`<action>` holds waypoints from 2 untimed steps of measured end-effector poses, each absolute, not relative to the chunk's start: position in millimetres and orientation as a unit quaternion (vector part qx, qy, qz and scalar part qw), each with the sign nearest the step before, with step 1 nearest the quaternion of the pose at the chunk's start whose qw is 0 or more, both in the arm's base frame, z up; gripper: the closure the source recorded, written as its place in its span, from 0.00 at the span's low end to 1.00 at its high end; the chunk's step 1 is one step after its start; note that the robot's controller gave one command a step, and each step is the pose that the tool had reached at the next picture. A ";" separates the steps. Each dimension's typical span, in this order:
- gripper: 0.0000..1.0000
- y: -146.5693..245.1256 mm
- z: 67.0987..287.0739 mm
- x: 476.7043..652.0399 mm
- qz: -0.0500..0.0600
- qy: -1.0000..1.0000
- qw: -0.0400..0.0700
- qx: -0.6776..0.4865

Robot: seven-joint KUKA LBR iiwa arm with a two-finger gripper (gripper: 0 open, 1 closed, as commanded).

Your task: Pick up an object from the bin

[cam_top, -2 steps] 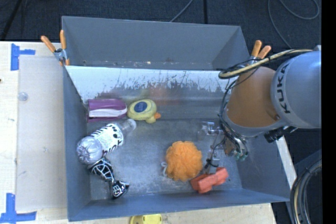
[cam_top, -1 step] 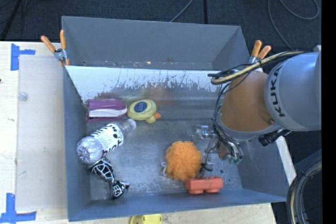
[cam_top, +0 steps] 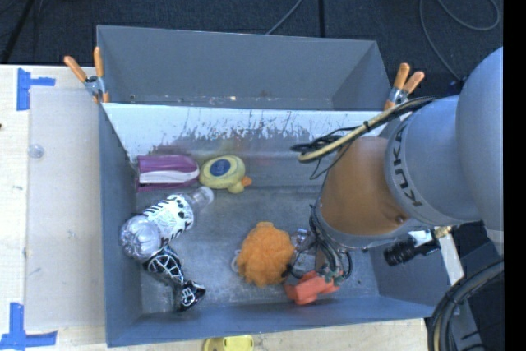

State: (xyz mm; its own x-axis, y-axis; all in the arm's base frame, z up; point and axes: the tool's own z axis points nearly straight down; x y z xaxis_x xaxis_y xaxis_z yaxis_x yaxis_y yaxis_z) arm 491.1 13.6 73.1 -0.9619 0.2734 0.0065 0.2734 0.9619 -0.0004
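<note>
At the far left of the grey bin [cam_top: 238,74], by the back wall, lies a purple-and-white folded packet [cam_top: 167,169], and just right of it a round yellow toy with a blue centre [cam_top: 222,170]. Nearer the front sits a crumpled clear bottle with black-and-white print [cam_top: 159,223], tilted, and below it a black-and-white patterned piece [cam_top: 176,275]. Towards the middle of the floor rests an orange fuzzy ball [cam_top: 263,254]. The gripper [cam_top: 310,256] is low in the bin just beside that ball's right side, with a small red-orange piece [cam_top: 311,289] directly in front of it near the front wall; whether the gripper is released or clenched cannot be told. Further right, the orange wrist cover [cam_top: 362,193] and the grey arm [cam_top: 448,152] reach in.
</note>
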 end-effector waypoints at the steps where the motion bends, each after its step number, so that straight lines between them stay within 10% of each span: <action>1: 1.00 13.6 73.2 491.1 0.000 -0.991 0.003 -0.137; 2: 1.00 9.1 85.5 492.6 0.000 -0.993 0.007 -0.116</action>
